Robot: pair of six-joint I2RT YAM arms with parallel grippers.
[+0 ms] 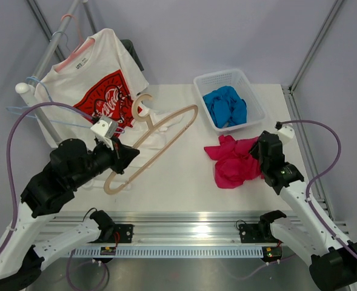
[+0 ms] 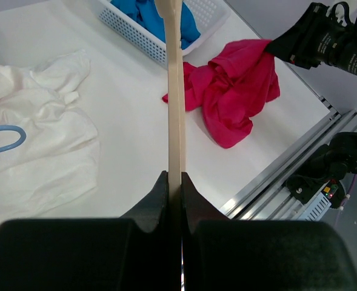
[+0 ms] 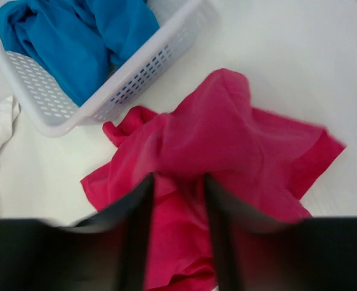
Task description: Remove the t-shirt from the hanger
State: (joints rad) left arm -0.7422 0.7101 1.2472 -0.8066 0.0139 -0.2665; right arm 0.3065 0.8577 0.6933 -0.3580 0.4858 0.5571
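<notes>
The beige wooden hanger (image 1: 157, 156) is bare and is held slanting over the middle of the table. My left gripper (image 1: 130, 159) is shut on its lower end; in the left wrist view the hanger (image 2: 176, 109) runs straight up from between my closed jaws (image 2: 175, 182). The magenta t-shirt (image 1: 236, 160) lies crumpled on the table to the right, off the hanger, and also shows in the left wrist view (image 2: 236, 91). My right gripper (image 1: 257, 154) is at the t-shirt's right edge. In the right wrist view its jaws (image 3: 175, 194) stand apart over the cloth (image 3: 226, 133).
A white basket (image 1: 251, 91) holding a blue cloth (image 1: 225, 106) stands at the back right, just behind the t-shirt. A white t-shirt with a red print (image 1: 99, 66) hangs on the rack at back left, with blue wire hangers (image 1: 39, 91) beside it.
</notes>
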